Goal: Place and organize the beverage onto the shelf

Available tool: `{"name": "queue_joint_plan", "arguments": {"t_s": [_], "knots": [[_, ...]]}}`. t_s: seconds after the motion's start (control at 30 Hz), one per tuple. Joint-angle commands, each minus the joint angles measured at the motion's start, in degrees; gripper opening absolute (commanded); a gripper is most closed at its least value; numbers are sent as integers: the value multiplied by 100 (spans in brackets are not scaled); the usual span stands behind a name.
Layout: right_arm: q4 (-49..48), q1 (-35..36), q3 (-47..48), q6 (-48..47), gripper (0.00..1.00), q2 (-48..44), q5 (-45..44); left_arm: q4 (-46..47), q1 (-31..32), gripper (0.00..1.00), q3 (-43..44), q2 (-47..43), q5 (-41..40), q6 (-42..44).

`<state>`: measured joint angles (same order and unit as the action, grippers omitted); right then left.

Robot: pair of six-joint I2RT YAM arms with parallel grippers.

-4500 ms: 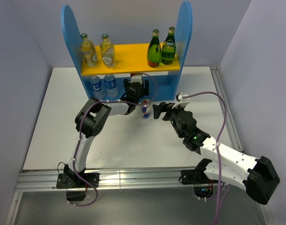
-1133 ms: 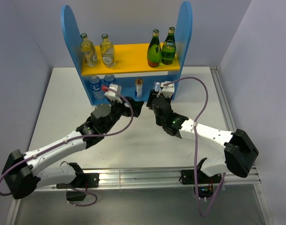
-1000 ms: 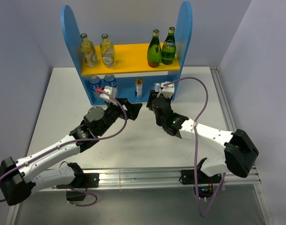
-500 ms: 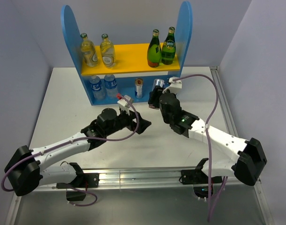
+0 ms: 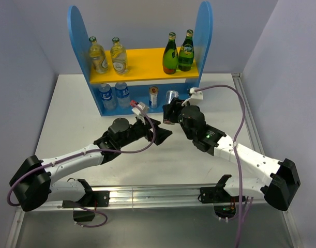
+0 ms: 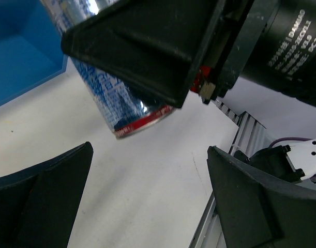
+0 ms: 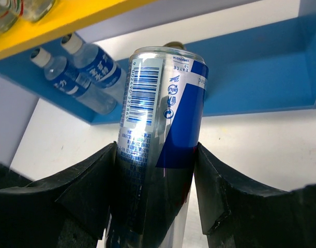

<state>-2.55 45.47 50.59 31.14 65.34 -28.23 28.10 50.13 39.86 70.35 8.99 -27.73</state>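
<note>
At the far edge of the white desk (image 5: 70, 129), a two-level shelf (image 5: 77, 46) with tall blue round-topped side panels, a yellow upper board and a blue base. On the yellow board, two clear glass bottles (image 5: 118, 56) with pale contents to the left and two green glass bottles (image 5: 170, 56) to the right, all upright. Down on the blue base, two clear plastic water bottles (image 5: 106, 97) with blue labels at the left end, and one slim standing can (image 5: 153, 96) near the middle. Clamped between the black right fingers (image 7: 80, 191): a slim blue-and-silver beverage can (image 7: 163, 119) (barcode side turned to the wrist camera), pinched on both flanks along its lower half, its top toward the shelf. Held just in front of the lower level, to the right of the standing can and apart from it, not yet set down on the base. In the left wrist view, its red-rimmed bottom end over bare desk; lifted well clear of it. Left fingers (image 6: 44, 206) spread wide with nothing between them, high over the desk in front of the shelf's middle, close beside the right fingers and the held can, tips pointing toward them.
</note>
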Motion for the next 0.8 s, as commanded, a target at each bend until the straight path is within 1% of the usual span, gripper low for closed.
{"name": "queue_joint_plan", "arguments": {"t_s": [0.0, 0.17, 0.47, 0.67, 0.77], "knots": [[-685, -21, -49, 112, 0, -408, 335, 485, 23, 99, 286, 137, 287, -22], [-668, -21, -145, 156, 0, -584, 800, 697, 23, 99, 374, 418, 296, -110], [-878, -21, -488, 287, 0, -821, 1407, 987, 23, 99, 418, 454, 208, -110], [-1125, -12, -805, 428, 0, -918, 1689, 908, 23, 99, 444, 454, -178, -137], [-1073, -12, -831, 472, 0, -970, 1715, 855, 23, 99, 418, 497, -477, -110]]}}
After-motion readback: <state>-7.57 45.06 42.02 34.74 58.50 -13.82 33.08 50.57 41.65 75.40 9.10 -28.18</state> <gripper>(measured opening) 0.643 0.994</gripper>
